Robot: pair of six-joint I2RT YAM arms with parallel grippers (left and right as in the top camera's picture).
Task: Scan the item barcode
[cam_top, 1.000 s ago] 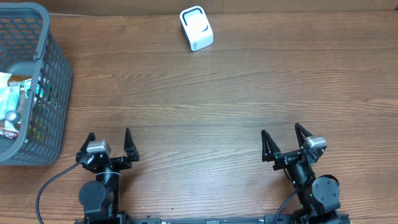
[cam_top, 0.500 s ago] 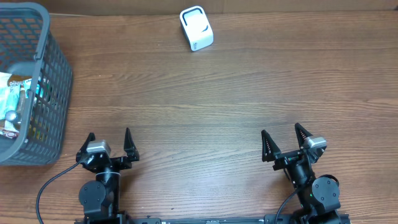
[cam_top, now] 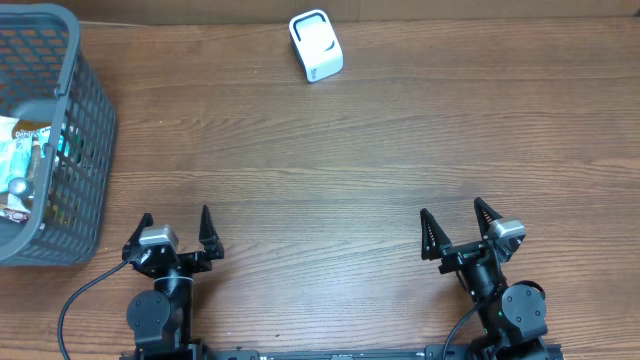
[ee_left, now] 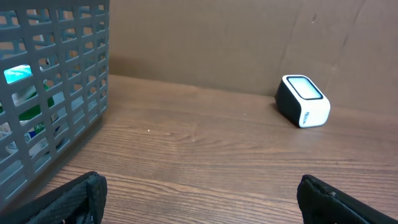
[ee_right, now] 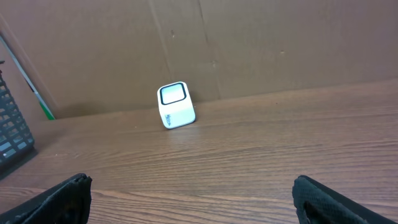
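Note:
A white barcode scanner [cam_top: 316, 45] with a dark window stands at the back of the wooden table, also seen in the left wrist view as the scanner [ee_left: 302, 101] and in the right wrist view as the scanner [ee_right: 175, 105]. Packaged items [cam_top: 25, 165] lie inside the grey mesh basket [cam_top: 85, 130] at the far left. My left gripper [cam_top: 177, 225] rests at the front left, open, with nothing between its fingers [ee_left: 74, 198]. My right gripper [cam_top: 452, 222] rests at the front right, also open and empty, far from the scanner and the basket.
The basket's grey wall [ee_left: 53, 93] fills the left of the left wrist view, with green and white packets behind the mesh. A brown cardboard wall [ee_right: 249, 43] backs the table. Bare wood [cam_top: 330, 180] lies between grippers and scanner.

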